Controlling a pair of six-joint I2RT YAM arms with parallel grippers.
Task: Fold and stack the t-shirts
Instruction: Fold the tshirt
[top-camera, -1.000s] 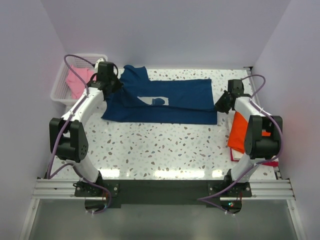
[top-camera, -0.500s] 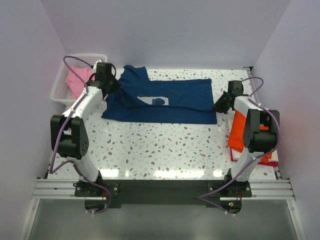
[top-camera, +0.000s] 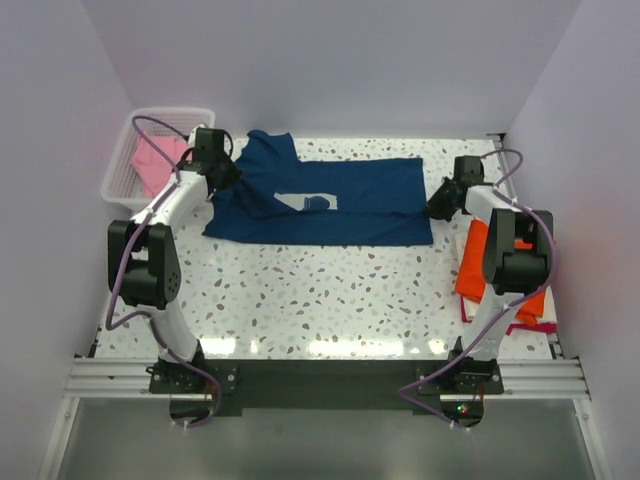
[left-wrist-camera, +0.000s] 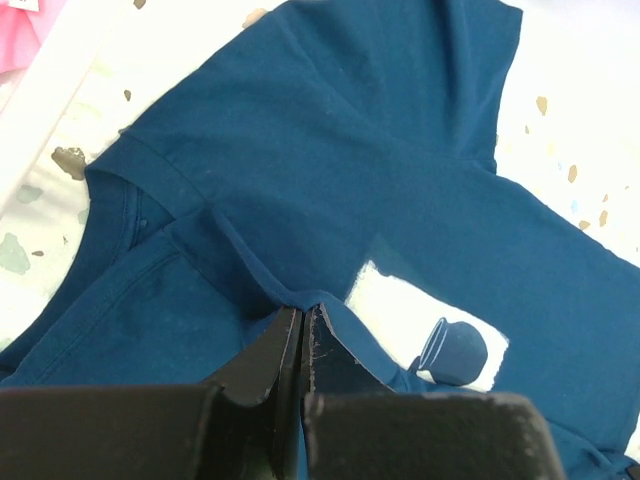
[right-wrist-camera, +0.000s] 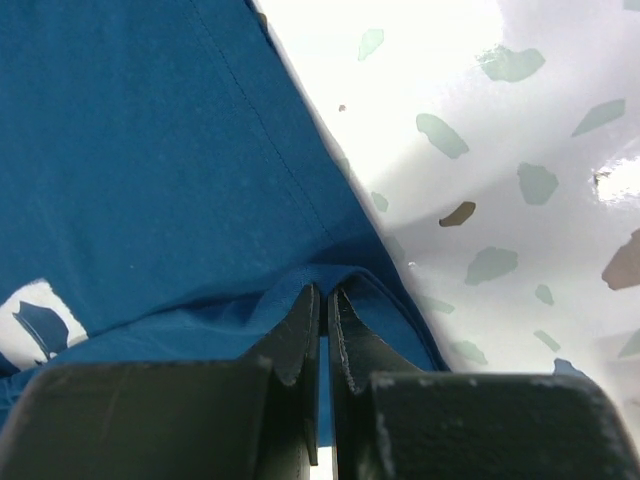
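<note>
At the near edge, my left arm (top-camera: 165, 215) and right arm (top-camera: 510, 240) rise from their bases and stretch far over the table (top-camera: 330, 300). The orange tee (top-camera: 482, 262) lies under my right arm. Farther out lies the navy tee (top-camera: 350, 205). My left claw (left-wrist-camera: 301, 318) is clenched on a fold near its collar, and my right claw (right-wrist-camera: 325, 295) is clenched on its hem. Far left, a pink tee (top-camera: 155, 160) sits in the basket (top-camera: 120, 185).

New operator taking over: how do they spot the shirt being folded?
Across the far half of the speckled table lies the navy t-shirt. Only it bears a pale square chest print; the orange t-shirt sits at the right edge, the pink t-shirt in the white basket.
</note>
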